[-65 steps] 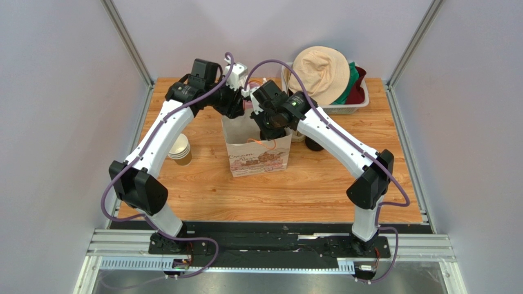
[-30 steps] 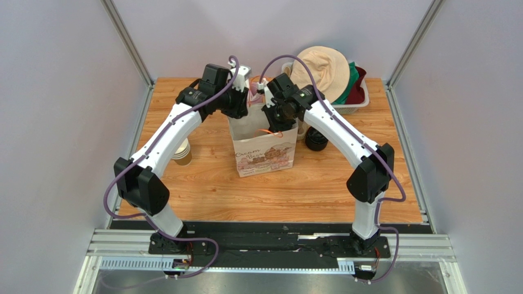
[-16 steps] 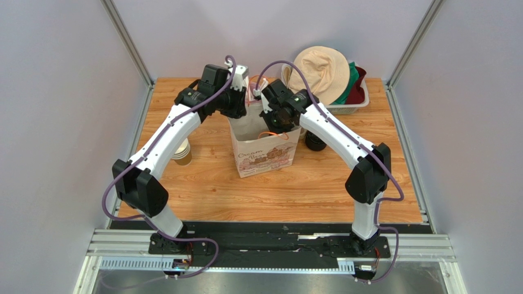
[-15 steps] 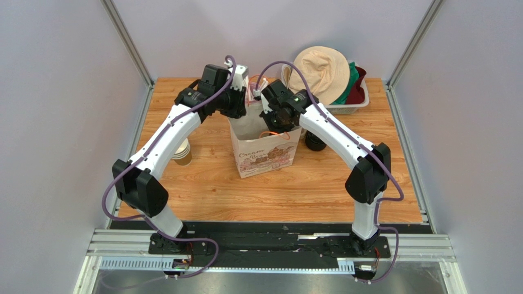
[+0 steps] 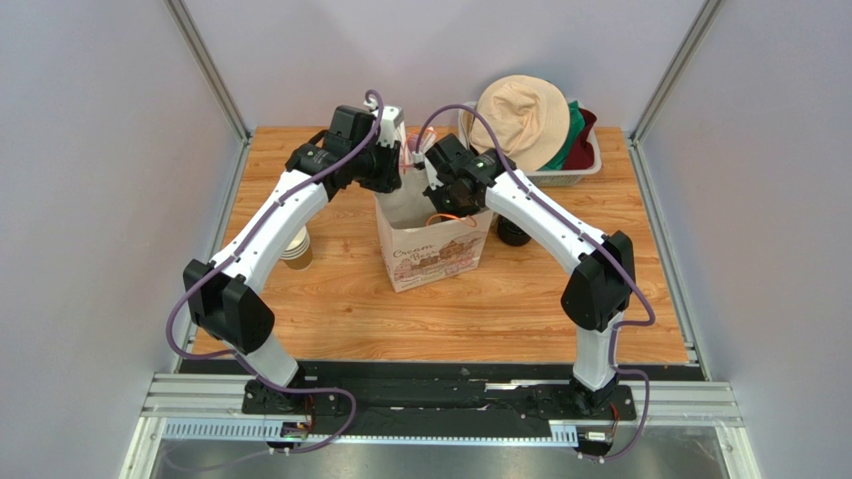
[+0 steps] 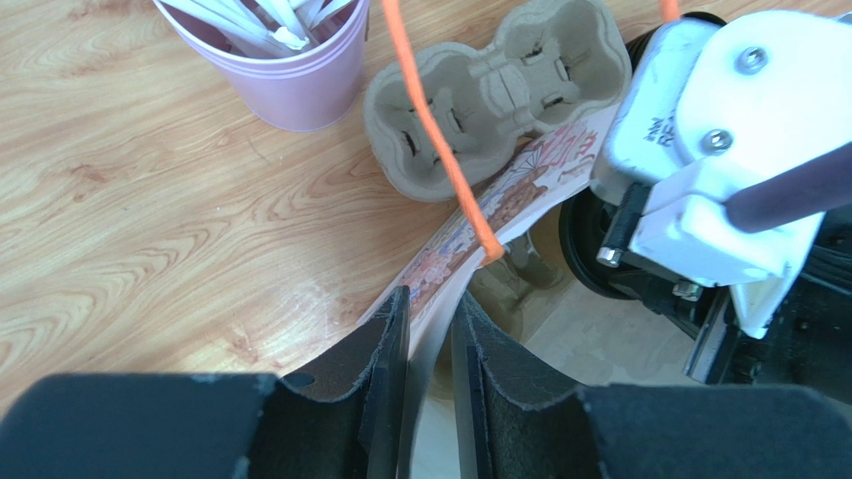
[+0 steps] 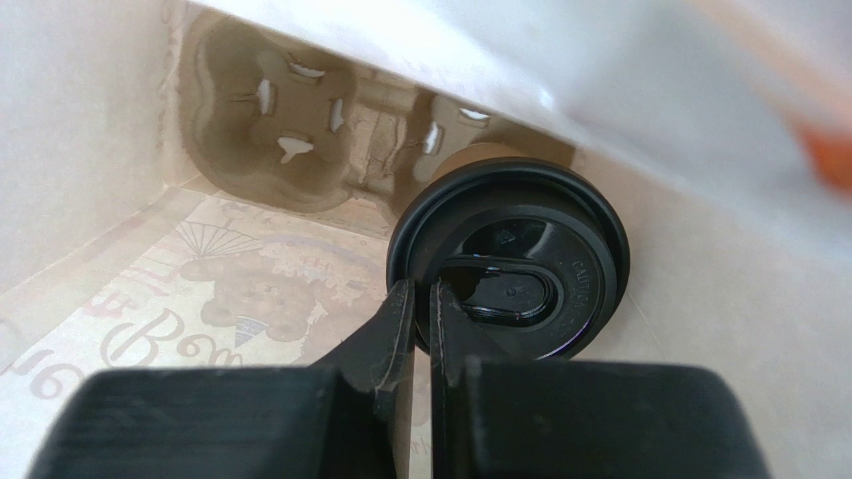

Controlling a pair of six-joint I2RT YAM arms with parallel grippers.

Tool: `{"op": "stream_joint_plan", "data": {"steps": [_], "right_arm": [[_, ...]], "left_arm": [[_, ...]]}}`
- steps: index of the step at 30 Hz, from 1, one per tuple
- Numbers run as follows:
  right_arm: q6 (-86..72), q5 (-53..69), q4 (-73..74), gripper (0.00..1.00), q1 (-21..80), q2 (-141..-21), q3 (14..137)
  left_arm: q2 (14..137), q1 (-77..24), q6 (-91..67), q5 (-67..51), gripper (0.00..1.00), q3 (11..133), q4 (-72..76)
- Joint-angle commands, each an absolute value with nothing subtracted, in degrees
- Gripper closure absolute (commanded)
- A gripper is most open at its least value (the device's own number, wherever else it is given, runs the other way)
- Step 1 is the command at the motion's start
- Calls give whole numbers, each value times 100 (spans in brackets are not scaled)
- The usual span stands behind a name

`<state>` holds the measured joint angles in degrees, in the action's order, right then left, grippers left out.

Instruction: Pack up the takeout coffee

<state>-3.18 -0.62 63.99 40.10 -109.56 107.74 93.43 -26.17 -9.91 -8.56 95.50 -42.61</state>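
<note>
A white paper bag with a printed front and orange handles stands open mid-table. The takeout coffee, a brown cup under a black lid, is down inside the bag. My right gripper reaches in from above and is shut on the near rim of that lid. In the top view the right wrist covers the cup. My left gripper is partly open around the bag's back left rim, the paper wall loose between its pads, and it sits at the bag's top edge.
A pulp cup carrier and a pink cup of white sticks stand behind the bag. Stacked lidless brown cups are on the left. Black lids are right of the bag. A basket of hats fills the far right corner.
The bag has slid a little to the right since the earliest frame. My right wrist has dropped lower into the bag's mouth. The left arm has barely moved, its gripper partly open around the rim.
</note>
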Motion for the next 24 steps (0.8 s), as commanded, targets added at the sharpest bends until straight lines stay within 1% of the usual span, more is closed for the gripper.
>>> {"op": "stream_joint_plan", "data": {"steps": [1,7,16,24], "right_arm": [[-203,254,6442,100,4095,-11065,10758],[-167,334,6460,100,4184,-11083,10819],[-35,352,6601,100,4263,-11259,10758],[-18,334,6469,100,4245,-11048,10749]], "left_arm": [[9150,-2628,-1037,-993,69,9510,-4122],[8974,-2628,-932,-1178,67,9316,-3955],[8789,-2628,-844,-1257,62,9123,-3814],[8973,-2628,-896,-1081,61,9167,-3893]]}}
